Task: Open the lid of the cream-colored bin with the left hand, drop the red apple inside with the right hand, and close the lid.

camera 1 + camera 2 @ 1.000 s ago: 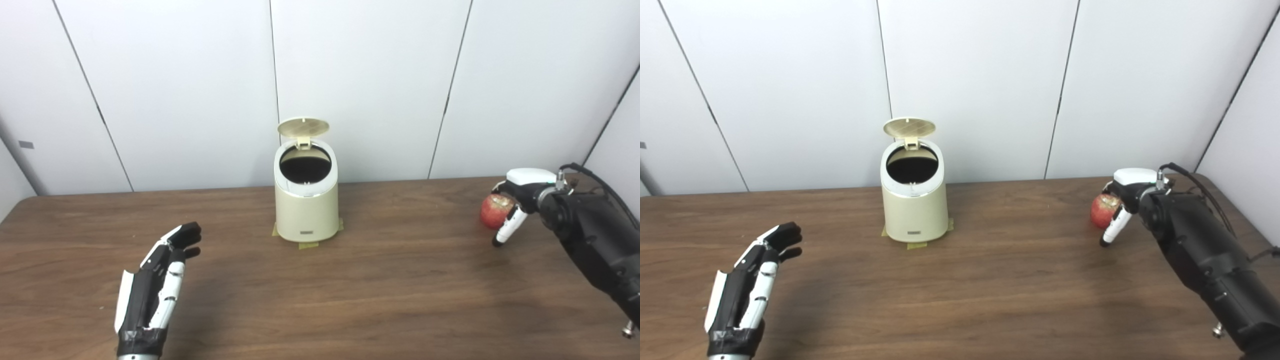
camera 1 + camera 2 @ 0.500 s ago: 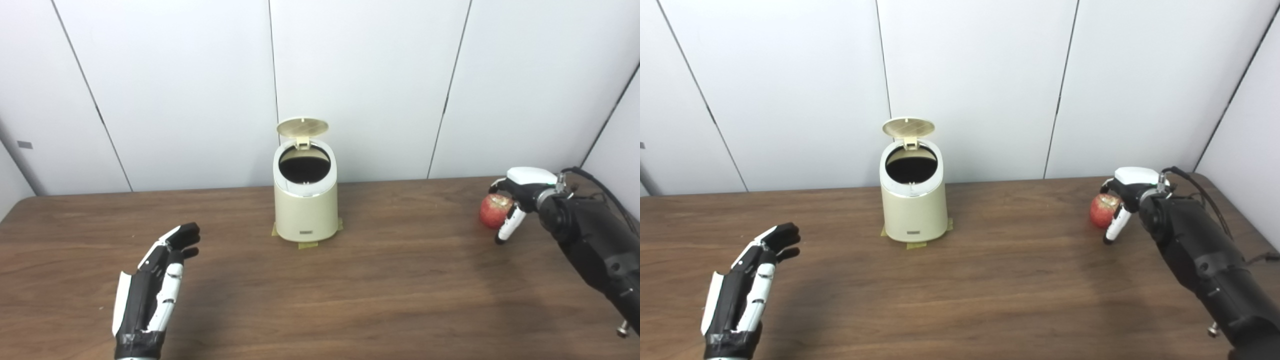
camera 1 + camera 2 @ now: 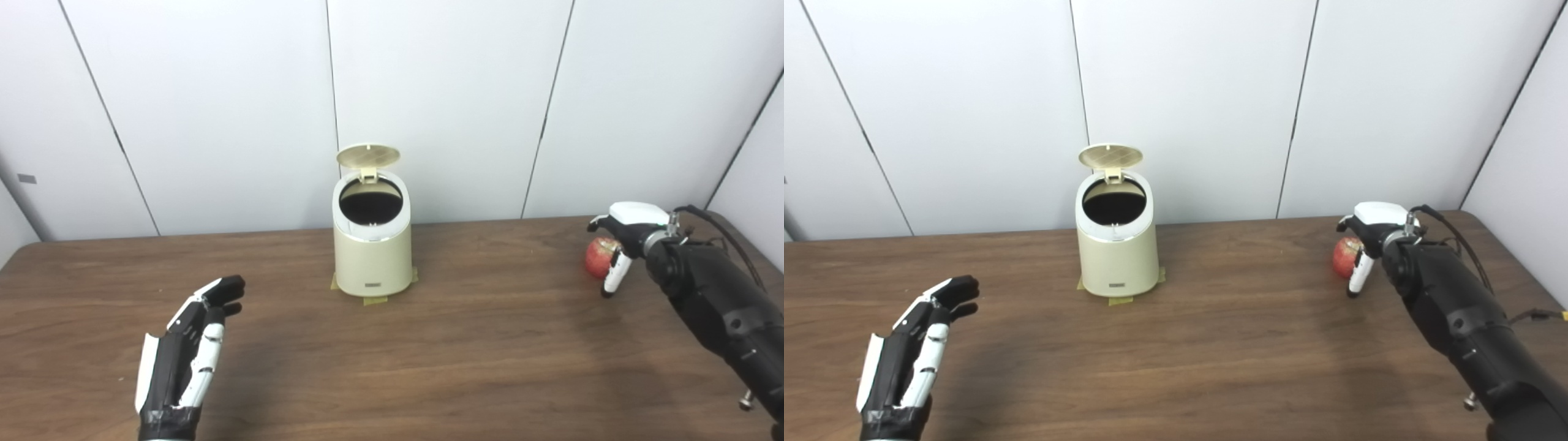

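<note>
Bin (image 3: 373, 257) lid (image 3: 368, 156) up; right hand (image 3: 618, 236) cupped over the apple (image 3: 597, 257), grip unclear; left hand (image 3: 184, 352) spread, empty, above the bench (image 3: 429, 355)

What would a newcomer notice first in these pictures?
First the cream bin at the table's middle, near the wall, its lid standing open over a dark inside. Then the red apple at the far right, with the right hand arched over it. The left hand hovers open at the near left.

Twin head cameras look down across the table (image 3: 429, 343).
</note>
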